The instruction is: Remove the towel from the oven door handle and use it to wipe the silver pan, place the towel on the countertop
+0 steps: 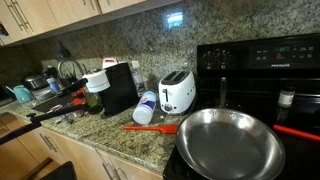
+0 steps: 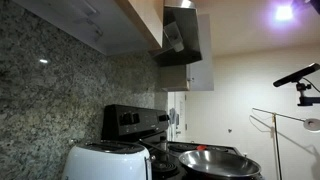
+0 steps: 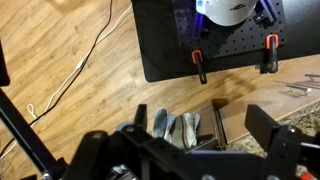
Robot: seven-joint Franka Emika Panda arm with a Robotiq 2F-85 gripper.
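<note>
Olive-grey striped towel (image 3: 172,127), bunched, untouched; gripper (image 3: 195,135) directly over towel, jaws spread wide, empty; likely hazard: closing off-centre catches one fold, cloth slips free; silver pan (image 1: 228,142) not yet wiped

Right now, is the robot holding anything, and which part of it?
Nothing yet. The gripper is open; the towel shows in its gap, not pinched.

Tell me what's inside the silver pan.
In an exterior view, the silver pan holds nothing: only bare, shiny metal. Its near edge runs out of frame, so that part is unseen.
</note>
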